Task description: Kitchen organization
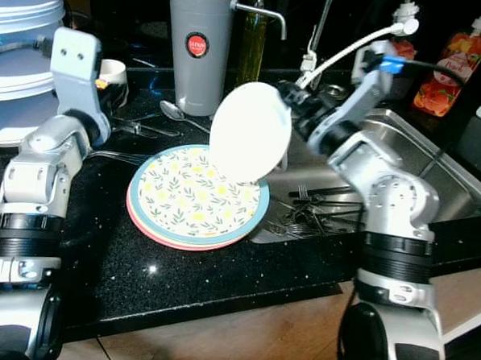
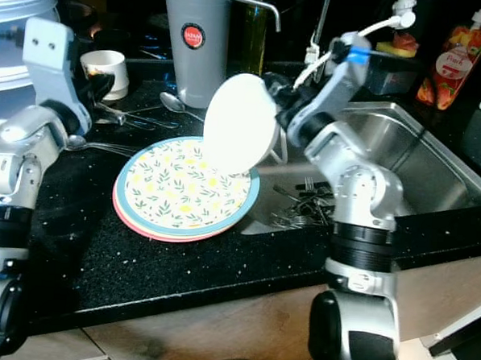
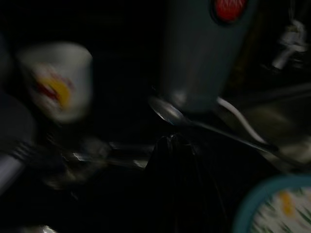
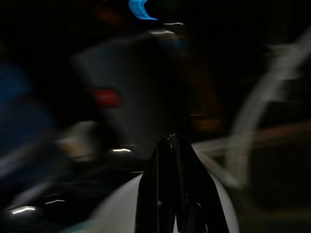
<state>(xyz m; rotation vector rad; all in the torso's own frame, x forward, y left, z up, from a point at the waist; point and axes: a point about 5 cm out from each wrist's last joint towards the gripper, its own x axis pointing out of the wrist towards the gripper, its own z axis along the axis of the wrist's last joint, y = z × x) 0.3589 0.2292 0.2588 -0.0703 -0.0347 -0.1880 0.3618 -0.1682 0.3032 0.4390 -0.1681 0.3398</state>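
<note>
Fingers of right gripper [image 1: 287,98] pinch white plate [image 1: 249,132], tilted on edge above floral plate [image 1: 193,195].

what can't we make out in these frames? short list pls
- Cutlery in the sink: a dark tangle in the eye views, pieces cannot be counted.
- White plate held by the right gripper: its far face is turned away, and the right wrist view is dark and blurred.
- Stack under the floral plate: rims alone show, count unclear.
- Left gripper: the left wrist view is dark and blurred; the mug print is unreadable.
</note>
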